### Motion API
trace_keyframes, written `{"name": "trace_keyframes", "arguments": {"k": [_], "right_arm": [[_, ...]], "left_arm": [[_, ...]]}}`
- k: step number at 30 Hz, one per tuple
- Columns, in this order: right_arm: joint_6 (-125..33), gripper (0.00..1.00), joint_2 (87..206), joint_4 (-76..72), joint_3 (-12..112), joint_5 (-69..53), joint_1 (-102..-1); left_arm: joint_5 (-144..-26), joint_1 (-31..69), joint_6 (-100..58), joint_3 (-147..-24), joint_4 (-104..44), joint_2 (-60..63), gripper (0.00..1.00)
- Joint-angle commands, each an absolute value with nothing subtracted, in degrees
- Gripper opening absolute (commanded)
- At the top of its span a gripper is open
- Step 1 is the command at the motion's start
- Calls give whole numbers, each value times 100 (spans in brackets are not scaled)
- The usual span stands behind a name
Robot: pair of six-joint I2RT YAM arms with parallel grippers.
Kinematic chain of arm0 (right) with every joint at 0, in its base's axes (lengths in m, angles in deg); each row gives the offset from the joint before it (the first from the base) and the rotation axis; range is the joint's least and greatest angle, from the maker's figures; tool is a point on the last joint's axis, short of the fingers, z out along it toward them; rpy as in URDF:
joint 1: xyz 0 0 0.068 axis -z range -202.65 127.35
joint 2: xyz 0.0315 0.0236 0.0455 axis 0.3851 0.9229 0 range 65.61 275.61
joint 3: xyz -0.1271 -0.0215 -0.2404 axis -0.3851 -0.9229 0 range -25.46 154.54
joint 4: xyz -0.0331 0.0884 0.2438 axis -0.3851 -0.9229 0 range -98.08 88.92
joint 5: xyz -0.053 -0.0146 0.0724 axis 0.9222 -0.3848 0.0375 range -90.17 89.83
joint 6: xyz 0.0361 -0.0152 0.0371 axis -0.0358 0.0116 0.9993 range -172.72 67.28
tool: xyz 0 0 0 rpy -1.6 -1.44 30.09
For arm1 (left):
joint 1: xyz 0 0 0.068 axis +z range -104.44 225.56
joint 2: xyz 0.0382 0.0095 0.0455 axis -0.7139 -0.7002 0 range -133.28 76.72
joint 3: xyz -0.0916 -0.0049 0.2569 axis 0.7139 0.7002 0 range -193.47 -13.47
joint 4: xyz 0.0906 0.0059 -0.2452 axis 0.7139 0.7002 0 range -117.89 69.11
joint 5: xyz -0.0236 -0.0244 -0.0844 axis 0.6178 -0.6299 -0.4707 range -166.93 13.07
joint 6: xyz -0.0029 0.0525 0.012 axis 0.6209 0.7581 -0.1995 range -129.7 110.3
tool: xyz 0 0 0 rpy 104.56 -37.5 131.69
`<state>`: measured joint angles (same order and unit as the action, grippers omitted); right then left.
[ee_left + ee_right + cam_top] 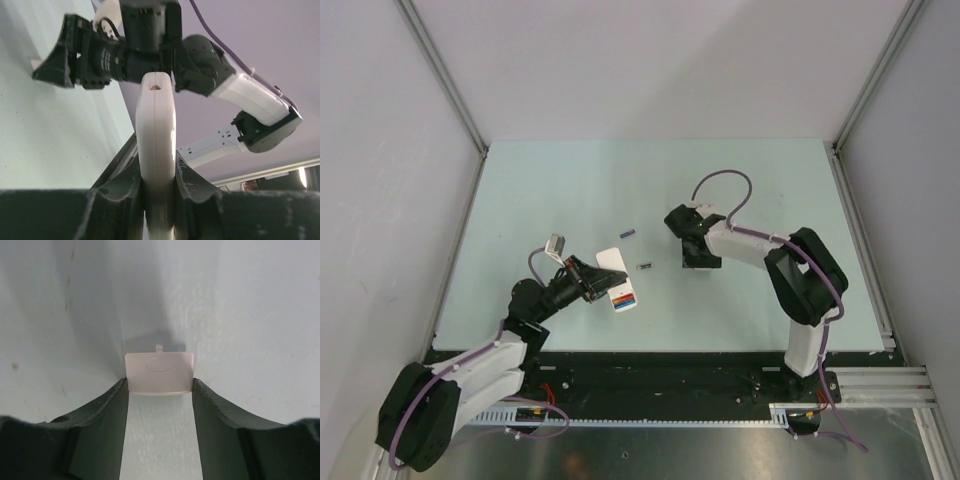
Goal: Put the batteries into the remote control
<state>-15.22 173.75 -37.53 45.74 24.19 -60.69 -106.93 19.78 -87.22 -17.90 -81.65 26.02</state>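
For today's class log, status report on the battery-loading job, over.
Left gripper shut on remote control. Right gripper shut on battery cover. Two batteries loose on table; nothing blocking them.

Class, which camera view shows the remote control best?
Top external: the remote control shows its flat outline. Left wrist shows only its narrow edge, clamped in the left gripper. Right wrist shows a white cover instead.

I am two arms built alike. My left arm (485,365) and right arm (807,345) wear white shells on the long links, with bulky black housings at the joints. A thin purple cable (723,174) runs along each. My left hand (603,280) and right hand (682,228) are black, their fingers (102,425) matte, dark and thick. A small pale camera block (556,243) sits on my left wrist.
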Motion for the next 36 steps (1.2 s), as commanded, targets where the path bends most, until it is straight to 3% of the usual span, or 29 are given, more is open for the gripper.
{"name": "trace_keyframes", "arguments": {"k": [1,5,6,11,20,27,36], "right_arm": [[-2345,34,16977,-3941,4003,2365,-6387],[-2477,24,16485,-3992,3914,2172,-6492],[-2512,17,16362,-4045,3914,2145,-6527],[-2635,0,15272,-4449,3931,1715,-6721],[-2425,0,14199,-5495,4862,1239,-7467],[-2205,0,14452,-5759,5820,1371,-8065],[-2319,0,14998,-5908,6506,1468,-8250]], "left_arm": [[-10506,2024,-8634,-1804,-8344,2504,0],[-10392,2024,-8573,-1936,-8335,2267,0],[-10313,2024,-8573,-1953,-8335,2232,0],[-10189,2007,-8538,-2243,-8326,1872,0],[-9777,1735,-8353,-3069,-8335,949,0],[-9302,1365,-8212,-3439,-8782,413,0],[-9223,1181,-9064,-3509,-10514,-764,0]]}}
